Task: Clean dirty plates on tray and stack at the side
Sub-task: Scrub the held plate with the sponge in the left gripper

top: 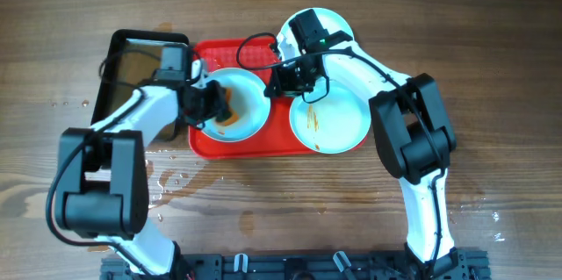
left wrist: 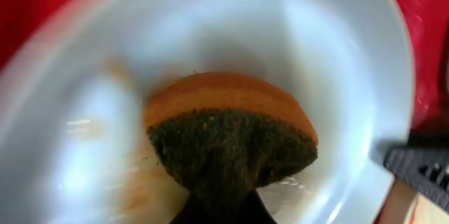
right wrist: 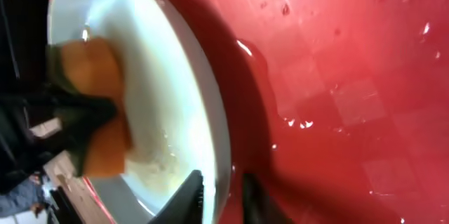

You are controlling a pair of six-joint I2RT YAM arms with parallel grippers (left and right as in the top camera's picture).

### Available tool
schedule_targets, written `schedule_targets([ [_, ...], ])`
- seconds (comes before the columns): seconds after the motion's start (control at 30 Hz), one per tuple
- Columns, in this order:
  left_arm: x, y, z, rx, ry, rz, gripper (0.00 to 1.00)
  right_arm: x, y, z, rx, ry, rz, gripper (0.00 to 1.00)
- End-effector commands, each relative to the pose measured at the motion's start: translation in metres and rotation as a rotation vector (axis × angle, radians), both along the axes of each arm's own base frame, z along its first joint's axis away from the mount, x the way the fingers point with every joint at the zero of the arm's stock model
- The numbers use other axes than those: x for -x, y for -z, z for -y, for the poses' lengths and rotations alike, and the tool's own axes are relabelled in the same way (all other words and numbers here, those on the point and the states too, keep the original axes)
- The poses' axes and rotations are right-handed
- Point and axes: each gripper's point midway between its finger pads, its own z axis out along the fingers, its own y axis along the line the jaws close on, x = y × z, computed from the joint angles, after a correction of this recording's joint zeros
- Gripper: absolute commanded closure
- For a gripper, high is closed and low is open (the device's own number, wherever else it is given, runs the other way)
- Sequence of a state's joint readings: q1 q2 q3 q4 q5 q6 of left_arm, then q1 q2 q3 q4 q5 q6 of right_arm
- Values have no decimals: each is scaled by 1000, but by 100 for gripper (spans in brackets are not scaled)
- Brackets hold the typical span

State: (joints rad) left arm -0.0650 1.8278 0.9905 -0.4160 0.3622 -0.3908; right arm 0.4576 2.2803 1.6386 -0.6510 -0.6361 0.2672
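**Sponge down in one plate, other arm's fingers astride the rim**

Overhead, far left, there's a black metal pan (top: 123,61) sitting just beside the red tray (top: 263,146). The left gripper (top: 208,104) is down in the left plate (top: 253,96), which lies on the tray's left half, and it's clamped on a sponge (top: 225,115).

The left wrist view best shows what the sponge really is. It's orange foam with a dark green scrubby face, pinched in at the bottom and pressed on the plate's floor, with faint brownish streaks next to it. The left side of that shot is blurry.

The right gripper (top: 285,78) is at that same plate's right rim. Overhead can't settle the grip, but the right wrist view can: a finger (right wrist: 193,196) on each side of the rim, not closed on it. You also get water beads on the red plastic there.

Further right, the smeared plate (top: 338,126) has a thin brown streak and sits at the tray's right end, covering that rim. The third plate (top: 338,21) is past the tray's far right corner, partly hidden by the right arm.

It's all on a wood-grain table (top: 492,43), with wet patches (top: 171,175) in front of the tray's left corner.
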Motion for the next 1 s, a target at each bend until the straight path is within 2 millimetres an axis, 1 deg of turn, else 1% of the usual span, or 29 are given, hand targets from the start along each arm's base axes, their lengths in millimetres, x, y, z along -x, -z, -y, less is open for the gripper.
schedule_targets([
  [0.0, 8, 2, -25, -58, -69, -16, 95, 6, 17, 0, 56, 38, -39, 71],
  [0.03, 7, 2, -26, -58, -72, -14, 94, 7, 18, -1, 70, 45, -39, 70],
  [0.1, 8, 4, -28, -69, -69, -18, 96, 10, 21, -4, 103, 59, -38, 70],
  [0.13, 8, 6, -30, -83, -73, -22, 96, 11, 23, -5, 119, 66, -37, 73],
  [0.17, 9, 8, -32, -96, -76, -25, 96, 12, 23, -7, 127, 70, -37, 78],
  [0.2, 7, 13, -39, -142, -89, -24, 96, 14, 25, -9, 142, 69, -33, 96],
  [0.3, 0, 17, -48, -196, -96, 3, 96, 15, 25, -10, 141, 67, -33, 96],
  [0.4, -2, 16, -44, -197, -47, 24, 96, 14, 25, -9, 141, 76, -37, 96],
  [0.47, 5, 17, -34, -165, 8, 9, 96, 14, 25, -8, 141, 77, -38, 96],
  [0.57, 24, 10, 4, 11, 162, -18, 96, 14, 25, -9, 139, 73, -38, 96],
  [0.67, 37, -1, 31, 154, 261, -21, 96, 14, 24, -9, 135, 70, -39, 96],
  [0.73, 39, -4, 37, 183, 277, -19, 96, 15, 23, -10, 128, 65, -40, 96],
  [0.8, 34, -2, 34, 154, 272, -2, 96, 15, 24, -10, 129, 64, -40, 96],
  [0.83, 29, 1, 27, 119, 246, 5, 96, 15, 24, -10, 129, 64, -40, 96],
  [0.97, 0, 12, -21, -98, 19, 34, 96, 16, 24, -10, 130, 63, -41, 96],
])
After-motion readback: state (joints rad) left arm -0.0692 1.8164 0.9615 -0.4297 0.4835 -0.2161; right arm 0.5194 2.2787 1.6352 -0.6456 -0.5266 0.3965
